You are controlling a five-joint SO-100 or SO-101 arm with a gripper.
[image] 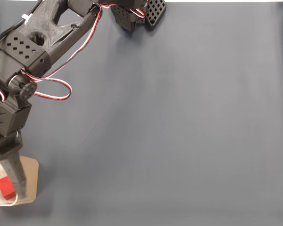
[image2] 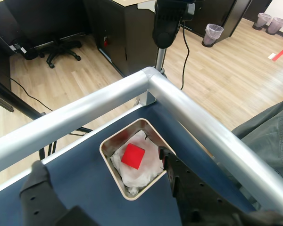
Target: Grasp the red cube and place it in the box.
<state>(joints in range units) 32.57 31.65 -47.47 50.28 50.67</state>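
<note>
Red cube (image2: 133,156) lies in the box (image2: 106,157) beneath the spread, empty tool (image2: 101,170).

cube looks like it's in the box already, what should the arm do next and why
Probably lift straight up and pull back from the box. In the wrist view the red cube lies on the white lining inside it, and the gripper is open, its fingers apart with neither touching the cube. Nothing is left to hold.

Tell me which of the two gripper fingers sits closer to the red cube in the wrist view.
The right-hand finger: its tip overlaps the box rim beside the red cube; the left-hand finger stays outside.
</note>
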